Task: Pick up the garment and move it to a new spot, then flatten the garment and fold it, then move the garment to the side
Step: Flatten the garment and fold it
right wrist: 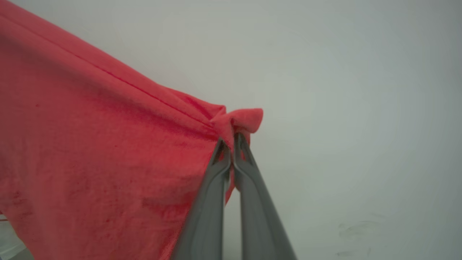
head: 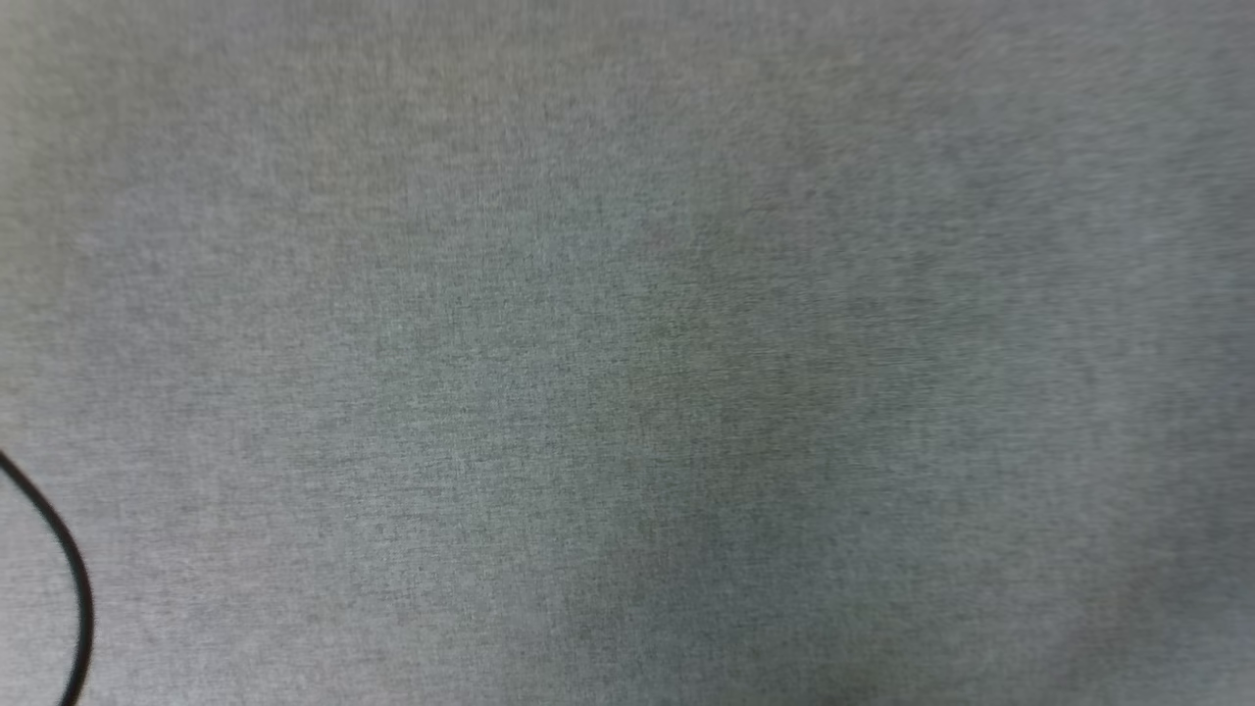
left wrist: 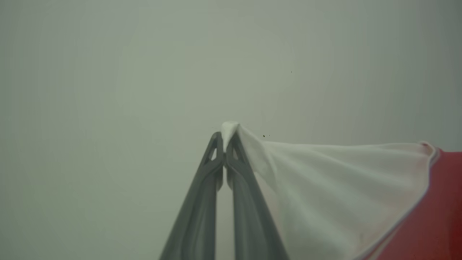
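Left wrist view: I see the left end effector (left wrist: pixel 226 141) clamped on the garment (left wrist: pixel 343 191). The right end effector (right wrist: pixel 232 141) clamps its red edge.

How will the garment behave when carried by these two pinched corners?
Probably floppy: the garment sags from the right gripper, jaws shut on a bunched corner. Likely light: the left gripper holds it by a pinch of white sleeve. Thin pinches might slip.

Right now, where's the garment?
Held by both tools: left wrist view, the left tool pinches a white part of the garment, which spreads right; right wrist view, the right tool pinches its red corner.
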